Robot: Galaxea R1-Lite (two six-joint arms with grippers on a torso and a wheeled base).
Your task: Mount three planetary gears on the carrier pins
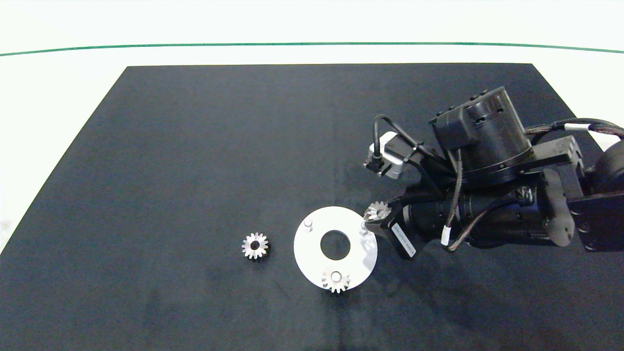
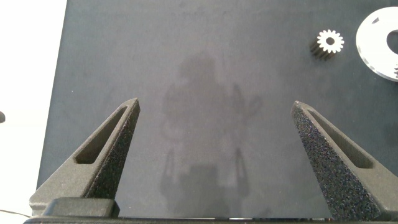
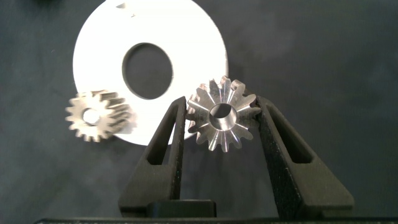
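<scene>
Right gripper clamps a planetary gear at the white disc's edge.
One gear sits on the near carrier pin, another lies loose on the dark mat; left gripper hangs open above bare mat.

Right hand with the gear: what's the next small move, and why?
Probably ease the right hand and its held gear over the bare pin at the far right edge of the white disc, bore lined up, then lower. One gear already sits on a pin; the far left pin is bare and a third gear lies on the mat. The left hand hangs open, aside.
</scene>
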